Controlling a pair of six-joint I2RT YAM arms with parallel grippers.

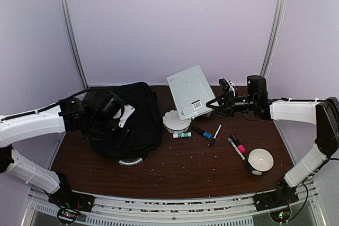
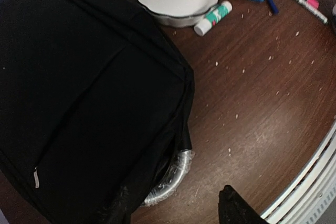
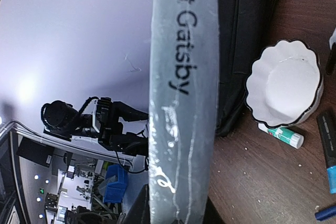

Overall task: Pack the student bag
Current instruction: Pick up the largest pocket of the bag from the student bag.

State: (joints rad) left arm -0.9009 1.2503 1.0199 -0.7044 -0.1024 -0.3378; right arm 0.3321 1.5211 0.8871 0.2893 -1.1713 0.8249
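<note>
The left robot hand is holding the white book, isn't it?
Not quite. It is the right gripper that is holding the white book, not the left one. The top external view shows this.

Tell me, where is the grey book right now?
In the top view, the book is gripped by the right tool at the far middle of the table, tilted just behind the white bowl and right of the student bag.
</note>
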